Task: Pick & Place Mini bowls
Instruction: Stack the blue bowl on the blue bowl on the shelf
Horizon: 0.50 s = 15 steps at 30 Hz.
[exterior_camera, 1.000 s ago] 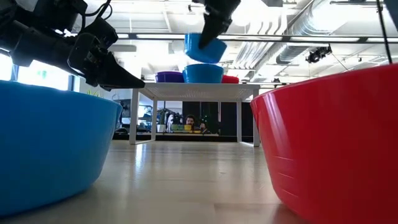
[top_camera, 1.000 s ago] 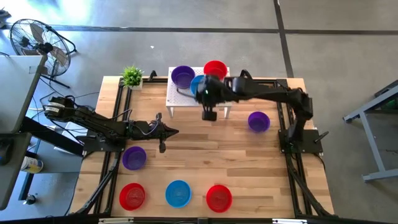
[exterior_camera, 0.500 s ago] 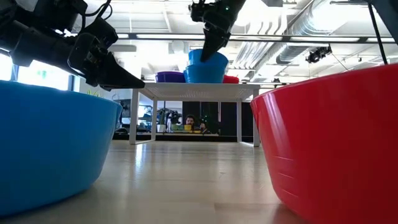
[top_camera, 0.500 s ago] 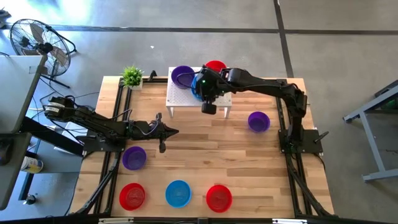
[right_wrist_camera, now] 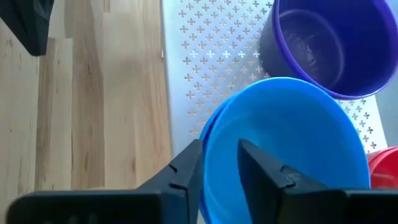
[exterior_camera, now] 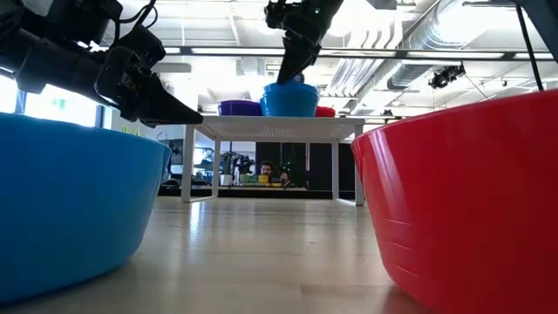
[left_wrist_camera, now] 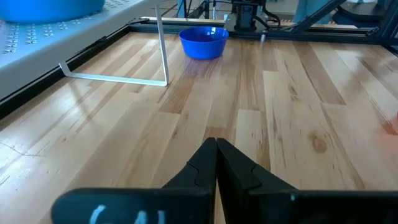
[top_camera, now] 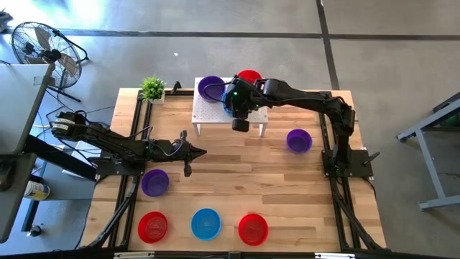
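My right gripper (right_wrist_camera: 221, 146) is open over the white perforated stand (top_camera: 208, 114). Its fingers stand either side of the rim of a blue mini bowl (right_wrist_camera: 286, 155), which sits nested in a second blue bowl (exterior_camera: 289, 106). A purple bowl (top_camera: 210, 88) and a red one (top_camera: 249, 75) rest on the stand beside them. On the table stand two purple bowls (top_camera: 298, 139) (top_camera: 154, 181), two red ones (top_camera: 152, 226) (top_camera: 252, 228) and a blue one (top_camera: 206, 223). My left gripper (top_camera: 205, 152) hovers shut and empty left of centre. My right gripper comes slanting down from the table's right side, with one finger (right_wrist_camera: 186, 171) outside and one finger (right_wrist_camera: 264, 171) inside the upper blue bowl's rim (right_wrist_camera: 219, 127). I cannot tell whether either finger touches it. The bowl rests level in the lower blue bowl.
A small green plant (top_camera: 152, 88) stands at the far left corner beside the stand. Black rails (top_camera: 136, 122) run along the table's left and right sides. Bare wood lies between the stand and the near row of bowls. A fan (top_camera: 43, 47) stands on the floor beyond.
My right gripper has carried the blue bowl toward the stand's far left and lowered it into the other blue bowl. The bowl hung clear, then sat tilted in the lower one, and now lies nested and level, let go by the fingers.
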{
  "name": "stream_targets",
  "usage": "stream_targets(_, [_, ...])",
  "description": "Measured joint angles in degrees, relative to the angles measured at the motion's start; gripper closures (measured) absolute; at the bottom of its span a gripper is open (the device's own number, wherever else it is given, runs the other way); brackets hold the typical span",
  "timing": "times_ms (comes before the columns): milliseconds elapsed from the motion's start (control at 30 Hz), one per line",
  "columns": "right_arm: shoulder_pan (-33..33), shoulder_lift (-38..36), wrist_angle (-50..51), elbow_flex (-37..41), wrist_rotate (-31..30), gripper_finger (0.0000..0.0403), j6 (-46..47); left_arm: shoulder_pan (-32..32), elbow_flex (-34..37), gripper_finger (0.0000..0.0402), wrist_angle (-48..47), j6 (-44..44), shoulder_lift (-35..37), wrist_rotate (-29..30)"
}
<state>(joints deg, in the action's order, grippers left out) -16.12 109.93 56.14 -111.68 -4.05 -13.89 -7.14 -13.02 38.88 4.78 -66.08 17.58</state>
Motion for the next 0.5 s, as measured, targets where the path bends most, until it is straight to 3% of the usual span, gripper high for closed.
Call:
stream_targets(133, [0.0, -0.94, 0.23, -0.02, -0.01, 0.0285, 0.19, 0.0, -0.02, 0.0401, -0.06, 0.0, 0.0, 0.03])
stream_targets(267, [0.05, -2.93, 3.21, -0.02, -1.71, 0.029, 0.33, -0.02, -0.02, 0.0401, -0.62, 0.0, 0.0, 0.2])
stream_targets(500, [-0.86, -5.68, 13.71, -0.07, -6.86, 0.039, 3.2, -0.01, -0.04, 0.0401, -0.95, 0.0, -0.02, 0.18])
